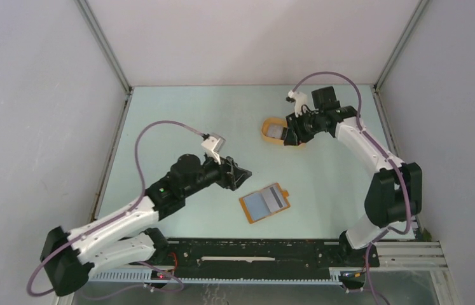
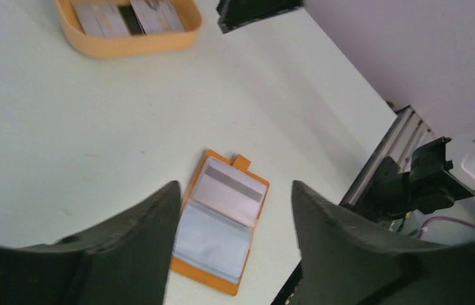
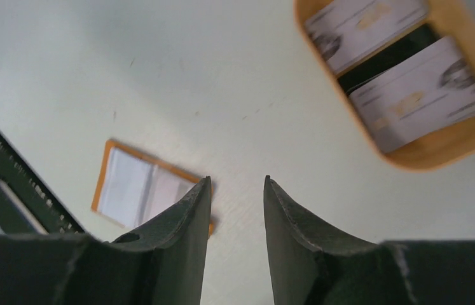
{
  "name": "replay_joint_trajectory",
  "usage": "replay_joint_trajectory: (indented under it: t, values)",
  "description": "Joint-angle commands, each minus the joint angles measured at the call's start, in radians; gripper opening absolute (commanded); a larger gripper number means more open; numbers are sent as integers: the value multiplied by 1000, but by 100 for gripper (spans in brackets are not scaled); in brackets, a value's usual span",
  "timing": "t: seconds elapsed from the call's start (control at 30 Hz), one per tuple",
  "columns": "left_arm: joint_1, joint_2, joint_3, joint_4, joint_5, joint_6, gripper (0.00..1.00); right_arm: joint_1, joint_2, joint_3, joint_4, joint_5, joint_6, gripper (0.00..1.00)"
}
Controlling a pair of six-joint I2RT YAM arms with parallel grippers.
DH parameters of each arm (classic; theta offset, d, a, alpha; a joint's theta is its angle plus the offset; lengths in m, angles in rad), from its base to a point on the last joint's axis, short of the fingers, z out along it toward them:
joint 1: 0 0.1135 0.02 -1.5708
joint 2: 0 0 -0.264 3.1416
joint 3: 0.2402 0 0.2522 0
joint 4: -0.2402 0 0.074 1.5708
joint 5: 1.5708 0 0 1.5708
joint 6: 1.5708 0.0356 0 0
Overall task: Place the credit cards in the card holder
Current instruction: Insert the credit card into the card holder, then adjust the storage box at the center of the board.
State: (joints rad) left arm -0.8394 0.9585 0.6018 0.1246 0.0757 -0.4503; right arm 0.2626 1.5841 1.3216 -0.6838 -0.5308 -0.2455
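The card holder [image 1: 264,203] lies open on the table, orange-brown with clear pockets; a pale card with a dark stripe [image 2: 231,190] sits in its tab-side half. Several pale credit cards [image 3: 419,95] and one dark card [image 3: 390,57] lie in the oval orange tray [image 1: 266,133]. My left gripper [image 1: 238,176] is open and empty, hovering just left of and above the holder [image 2: 212,238]. My right gripper [image 1: 290,135] is open and empty at the tray's right side, above the table. In the right wrist view the holder [image 3: 130,187] shows behind the fingers [image 3: 190,210].
The tray [image 2: 130,39] stands at the back middle of the table. A black rail [image 1: 254,254] runs along the near edge. Grey walls close the table at the left, back and right.
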Motion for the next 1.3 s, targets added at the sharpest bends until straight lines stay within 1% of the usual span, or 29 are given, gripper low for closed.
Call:
replay_joint_trajectory:
  t: [0.0, 0.1, 0.17, 0.33, 0.43, 0.47, 0.57, 0.67, 0.8, 0.9, 1.13, 1.27]
  values:
    - [5, -133, 153, -317, -72, 158, 79, -26, 119, 175, -6, 42, -15, 45]
    - [10, -199, 219, -431, -129, 229, 93, -32, 222, 296, -54, 58, -23, 46]
    - [11, -231, 250, -493, -167, 274, 99, -31, 305, 370, -77, 81, -36, 47]
    - [14, -272, 254, -587, -261, 380, 100, -26, 453, 503, -128, 169, -73, 46]
    - [19, -287, 216, -608, -300, 399, 100, -28, 499, 529, -134, 260, -94, 43]
    - [21, -292, 213, -619, -303, 402, 100, -30, 507, 529, -135, 269, -98, 42]
    - [24, -310, 198, -625, -316, 407, 100, -45, 504, 525, -167, 183, -130, 44]
    - [37, -318, 199, -620, -297, 408, 100, -46, 488, 506, -190, 139, -185, 48]
    - [76, -319, 199, -615, -244, 399, 100, -47, 489, 490, -189, 141, -222, 54]
    - [97, -317, 196, -608, -214, 392, 100, -42, 519, 499, -190, 151, -228, 54]
    - [112, -320, 192, -606, -200, 387, 100, -21, 570, 512, -169, 265, -233, 53]
    - [124, -319, 190, -605, -186, 384, 100, -17, 585, 508, -173, 274, -237, 53]
